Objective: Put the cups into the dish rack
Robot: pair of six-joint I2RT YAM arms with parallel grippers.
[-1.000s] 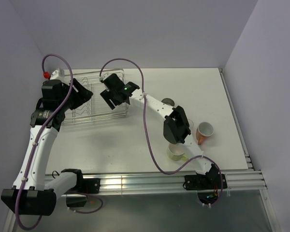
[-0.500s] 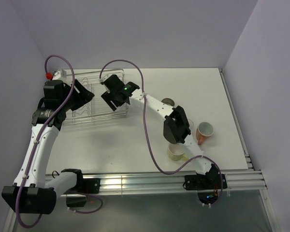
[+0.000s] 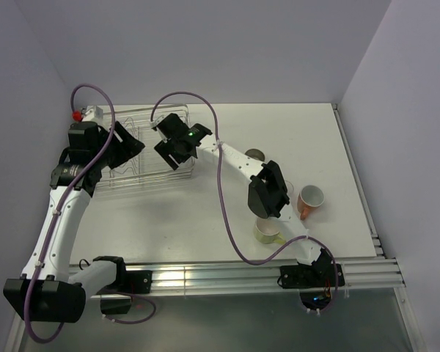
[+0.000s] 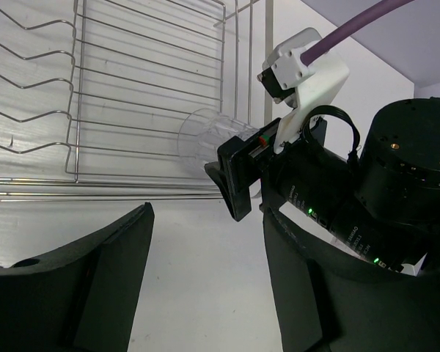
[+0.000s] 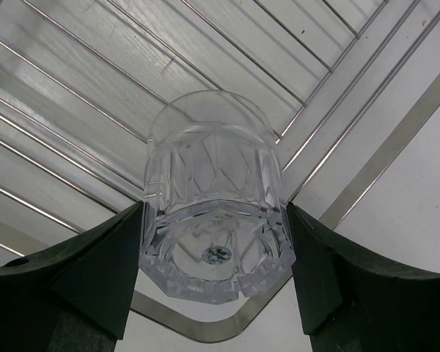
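Observation:
My right gripper [image 3: 170,149] is shut on a clear cut glass [image 5: 216,205], holding it by its base just above the near right corner of the silver wire dish rack [image 3: 147,167]; the rack's wires [image 5: 95,95] lie right under the glass. The left wrist view shows the same glass [image 4: 204,136] over the rack [image 4: 132,81]. My left gripper [image 3: 129,147] is open and empty over the rack's left part. An orange-salmon mug [image 3: 310,199], a pale yellow-green mug [image 3: 266,231] and a brown cup [image 3: 255,155] sit on the table to the right. The second clear glass is mostly hidden behind my right arm.
The right arm's forearm stretches diagonally from the table's front right to the rack, passing over the cups. Purple cables loop above both arms. Walls close in the table at the back and right. A metal rail runs along the front edge.
My left gripper has dipped slightly over the rack. My right gripper with the glass has barely shifted.

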